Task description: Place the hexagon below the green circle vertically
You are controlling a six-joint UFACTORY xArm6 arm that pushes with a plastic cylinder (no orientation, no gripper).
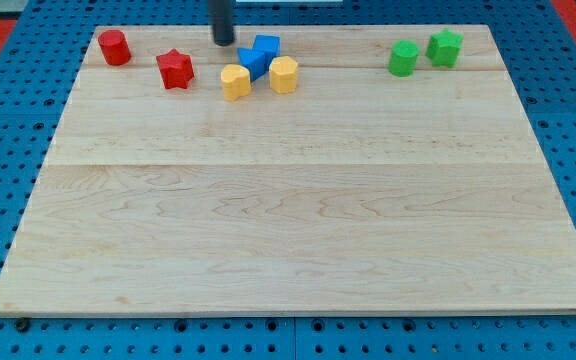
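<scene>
Up by the top edge of the board, my tip [225, 42] has no claws to open or shut, and the yellow hexagon [283, 75] sits just down-right of it, far left of the green circle [403, 58].

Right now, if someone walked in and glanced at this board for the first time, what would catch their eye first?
Probably the bright blocks strung along the view's top edge of the pale wooden board: a red cylinder and red star at the left, two yellow blocks with blue ones in the middle, two green blocks at the right. My tip stands just left of the blue blocks.
</scene>
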